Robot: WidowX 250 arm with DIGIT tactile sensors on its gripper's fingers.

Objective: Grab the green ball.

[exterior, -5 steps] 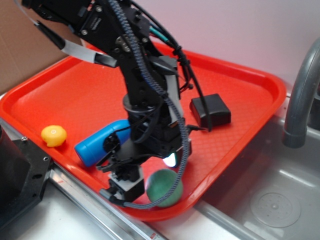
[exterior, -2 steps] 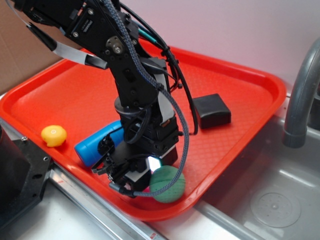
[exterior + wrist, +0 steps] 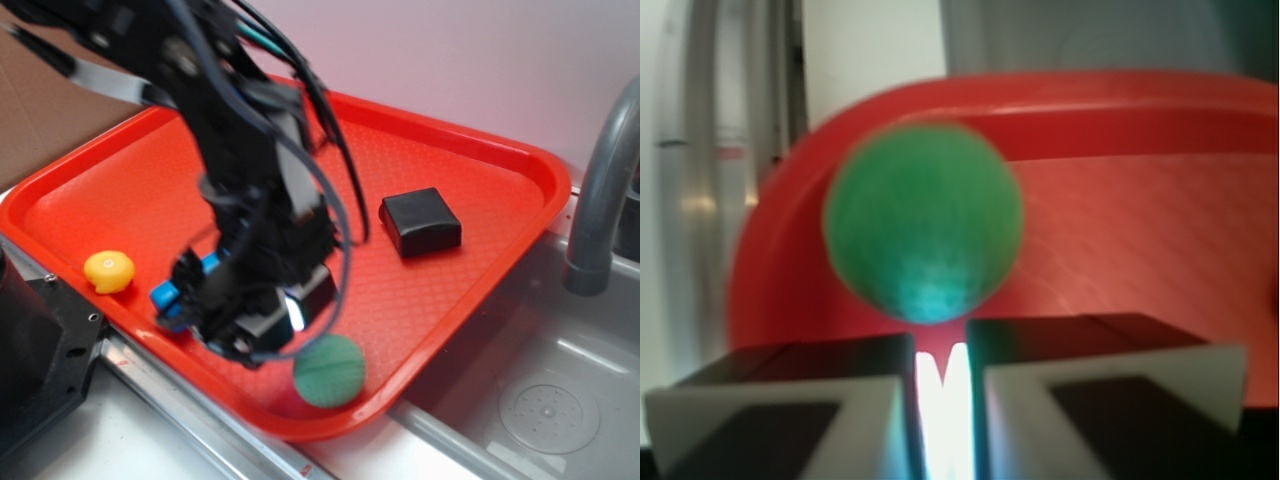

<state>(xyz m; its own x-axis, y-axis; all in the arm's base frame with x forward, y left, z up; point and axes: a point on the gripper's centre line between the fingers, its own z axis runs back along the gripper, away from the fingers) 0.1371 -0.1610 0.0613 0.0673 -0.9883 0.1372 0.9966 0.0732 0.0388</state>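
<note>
Wrist view: small teal-green dimpled ball (image 3: 923, 221) sits free at red plastic tray (image 3: 1140, 240) corner, just ahead of end effector (image 3: 942, 385), jaws nearly together, empty. Probably light, rolls easily; pinch across its middle.

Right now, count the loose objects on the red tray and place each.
4: green ball by the tray's near rim; black block toward the faucet side; yellow lemon toy at the left edge; blue bottle, mostly hidden behind the arm. More may be hidden.

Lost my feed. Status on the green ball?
Gripper shut, empty. Green ball free on red tray, just ahead of fingertips. Nothing between.
</note>
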